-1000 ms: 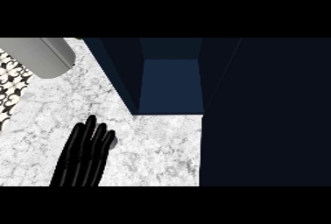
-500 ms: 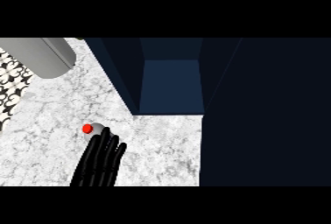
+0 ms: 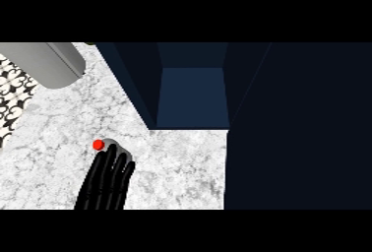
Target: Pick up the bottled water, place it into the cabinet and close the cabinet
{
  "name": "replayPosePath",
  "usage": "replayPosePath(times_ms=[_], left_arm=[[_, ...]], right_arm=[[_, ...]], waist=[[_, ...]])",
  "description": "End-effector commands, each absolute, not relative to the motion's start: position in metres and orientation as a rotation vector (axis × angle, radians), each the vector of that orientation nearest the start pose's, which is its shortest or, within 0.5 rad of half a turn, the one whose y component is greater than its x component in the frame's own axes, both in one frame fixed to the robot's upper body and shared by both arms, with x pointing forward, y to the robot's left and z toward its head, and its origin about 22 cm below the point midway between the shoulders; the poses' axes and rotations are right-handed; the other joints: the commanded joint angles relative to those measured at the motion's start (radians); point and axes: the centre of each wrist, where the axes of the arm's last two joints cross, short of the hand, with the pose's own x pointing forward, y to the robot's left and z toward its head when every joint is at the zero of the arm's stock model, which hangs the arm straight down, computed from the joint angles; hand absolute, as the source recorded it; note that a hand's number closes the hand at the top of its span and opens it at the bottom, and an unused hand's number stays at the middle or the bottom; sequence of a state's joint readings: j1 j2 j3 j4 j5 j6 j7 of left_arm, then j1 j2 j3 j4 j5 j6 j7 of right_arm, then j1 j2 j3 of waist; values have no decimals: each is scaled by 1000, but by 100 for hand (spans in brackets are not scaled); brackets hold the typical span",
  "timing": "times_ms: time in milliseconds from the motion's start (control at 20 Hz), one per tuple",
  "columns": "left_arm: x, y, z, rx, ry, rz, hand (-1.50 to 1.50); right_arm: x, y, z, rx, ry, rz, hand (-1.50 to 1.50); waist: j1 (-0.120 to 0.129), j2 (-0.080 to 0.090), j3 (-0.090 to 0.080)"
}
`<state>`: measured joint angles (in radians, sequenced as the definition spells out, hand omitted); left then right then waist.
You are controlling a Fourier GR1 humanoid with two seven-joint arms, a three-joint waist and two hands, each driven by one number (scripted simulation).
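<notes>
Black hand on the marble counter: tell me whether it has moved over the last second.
Yes. The black hand has slid back toward the view's lower edge, away from the dark blue open cabinet, uncovering a red-capped object.

Red-capped bottled water (image 3: 102, 144) before open cabinet (image 3: 193, 96).

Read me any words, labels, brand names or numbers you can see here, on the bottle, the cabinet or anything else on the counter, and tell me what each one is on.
None: no readable text shows anywhere.
bottled water: only its red cap and a bit of grey show past the hand; no label visible.
cabinet: plain dark blue, unmarked.
patterned surface at the left edge: black-and-white ornament, no letters.
</notes>
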<state>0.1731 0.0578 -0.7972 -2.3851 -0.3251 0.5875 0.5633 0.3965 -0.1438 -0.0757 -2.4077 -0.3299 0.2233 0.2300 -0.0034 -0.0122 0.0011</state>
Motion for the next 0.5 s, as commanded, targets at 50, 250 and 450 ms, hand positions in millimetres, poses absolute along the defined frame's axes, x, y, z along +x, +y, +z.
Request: replayPosePath(times_ms=[50,250,450], left_arm=[[98,147,169,-33,-1791,200,-150],[103,151,157,15,-1770,222,-150],[113,167,141,73,-1721,203,-150]], right_arm=[[94,-265,165,258,-1892,96,-150],[82,-261,167,264,-1894,104,-150],[82,-266,167,269,-1898,97,-150]], waist=[[2,2,-1],[-5,3,-2],[-6,7,-4]])
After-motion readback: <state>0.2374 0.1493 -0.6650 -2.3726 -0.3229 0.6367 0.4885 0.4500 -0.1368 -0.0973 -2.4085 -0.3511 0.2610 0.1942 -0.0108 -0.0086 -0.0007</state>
